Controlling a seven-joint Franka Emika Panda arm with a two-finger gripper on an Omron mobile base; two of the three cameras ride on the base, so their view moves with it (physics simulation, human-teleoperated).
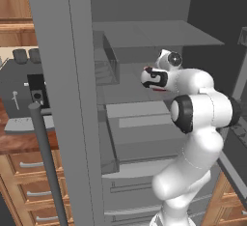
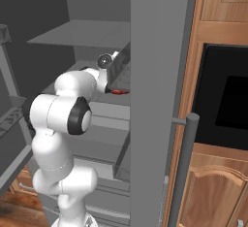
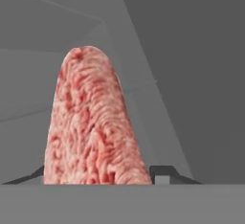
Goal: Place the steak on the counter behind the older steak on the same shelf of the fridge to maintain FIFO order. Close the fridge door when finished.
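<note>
One steak (image 3: 91, 122) visible, pinched between the gripper (image 3: 98, 177) fingers and sticking straight out ahead, inside the open fridge (image 1: 144, 36) just over a middle shelf. Looks floppy, light and a bit slick, so I'd guess gripping well in from the edge beats holding the rim. Can't spot the older steak. One fridge, one arm.

Even, diffuse rendered lighting with no evident source; the fridge (image 1: 144, 41) interior is dim grey with faint shading. The steak (image 3: 91, 122), close to the lens, appears slightly soft, perhaps from upscaling.
</note>
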